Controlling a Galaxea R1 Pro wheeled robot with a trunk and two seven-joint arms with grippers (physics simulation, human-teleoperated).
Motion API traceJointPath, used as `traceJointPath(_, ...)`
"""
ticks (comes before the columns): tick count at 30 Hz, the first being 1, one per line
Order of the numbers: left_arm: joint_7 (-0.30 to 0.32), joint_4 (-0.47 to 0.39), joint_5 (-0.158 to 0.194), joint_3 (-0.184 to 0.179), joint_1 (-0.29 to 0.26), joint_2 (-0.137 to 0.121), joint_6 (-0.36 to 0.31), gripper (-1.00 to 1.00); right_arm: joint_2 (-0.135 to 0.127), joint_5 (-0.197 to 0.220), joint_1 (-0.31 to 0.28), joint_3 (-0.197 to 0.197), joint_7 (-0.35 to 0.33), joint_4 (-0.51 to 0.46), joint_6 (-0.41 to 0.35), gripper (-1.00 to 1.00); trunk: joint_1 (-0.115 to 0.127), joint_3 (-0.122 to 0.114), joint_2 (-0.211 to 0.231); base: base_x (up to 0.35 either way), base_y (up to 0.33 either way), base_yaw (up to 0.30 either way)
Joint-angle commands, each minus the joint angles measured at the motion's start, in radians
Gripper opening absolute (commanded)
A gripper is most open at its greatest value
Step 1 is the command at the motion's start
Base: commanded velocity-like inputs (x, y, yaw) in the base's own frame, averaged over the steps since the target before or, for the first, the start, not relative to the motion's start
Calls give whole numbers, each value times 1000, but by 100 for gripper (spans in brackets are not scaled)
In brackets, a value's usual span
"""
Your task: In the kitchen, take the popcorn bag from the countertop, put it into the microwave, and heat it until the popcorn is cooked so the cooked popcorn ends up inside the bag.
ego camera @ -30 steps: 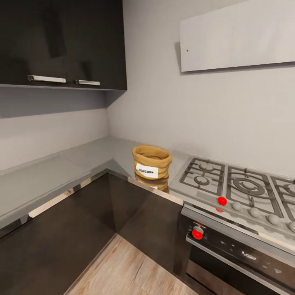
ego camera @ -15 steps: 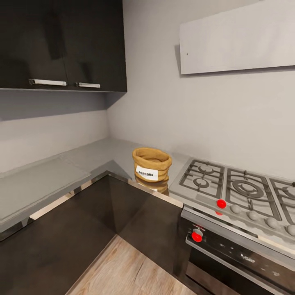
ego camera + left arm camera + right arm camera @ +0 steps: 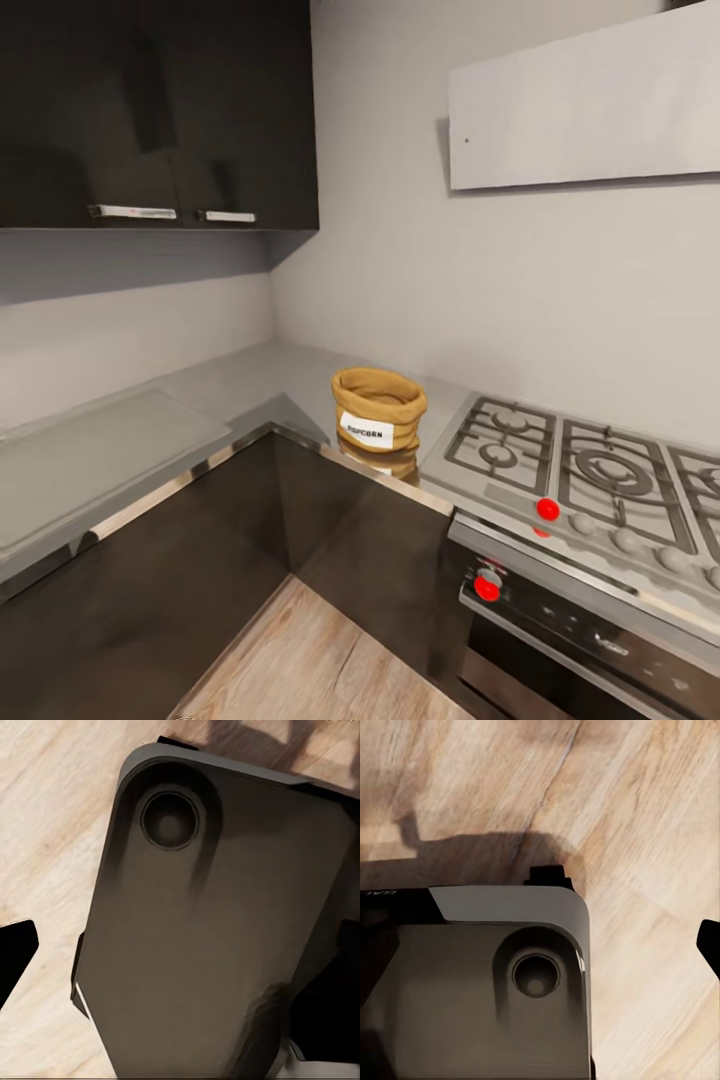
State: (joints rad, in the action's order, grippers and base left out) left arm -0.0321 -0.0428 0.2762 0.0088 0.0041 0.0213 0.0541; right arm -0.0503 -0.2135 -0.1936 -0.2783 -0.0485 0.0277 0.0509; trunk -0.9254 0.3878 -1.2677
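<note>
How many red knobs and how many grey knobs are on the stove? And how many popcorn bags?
Red knobs: 2
Grey knobs: 4, counting one cut by the picture's edge
Popcorn bag: 1
Total: 7

The head view looks from high up, forward and down, into a corner of the kitchen. It faces the long grey steel countertop, the dark glossy wall cabinets and the steel stove with dark grey burner grates. These are a little way off, and a strip of light wood floor shows low in the picture.

The left wrist view looks down, very close, at a flat dark grey robot base with a round hollow. The wood floor lies beside it.

The right wrist view looks down too, close to the same kind of grey base and floor.

All three views share the wood floor.
</note>
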Motion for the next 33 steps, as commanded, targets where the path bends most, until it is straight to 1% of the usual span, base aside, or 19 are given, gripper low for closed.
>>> traceJointPath(1, -3, -2, 3, 0, 0, 0, 1, 100, 0, -9, -1, -9, -2, 3, 5, 100, 4, -2, 7, 0, 0, 255)
traceJointPath(18, -3, -2, 3, 2, 0, 2, 1, 100, 0, -9, -1, -9, -2, 3, 5, 100, 69, -56, 126, 0, 0, 268)
traceJointPath(20, -5, -2, 3, 2, 0, 2, 2, 100, -1, -9, -1, -9, -2, 3, 5, 100, 77, -62, 140, 0, 0, 155)
traceJointPath(24, -94, -2, 4, 3, 0, 3, 3, 100, -2, -9, -1, -9, -2, 3, 6, 100, 92, -74, 168, 0, 0, 17)
traceJointPath(27, -112, -2, 4, 2, 0, 3, 3, 100, -2, -9, -1, -9, -2, 3, 6, 100, 104, -84, 189, 0, 0, 2)
traceJointPath(33, -115, -2, 4, 2, 0, 3, 3, 100, -2, -9, -1, -9, -2, 3, 5, 100, 127, -103, 231, 0, 0, 0)
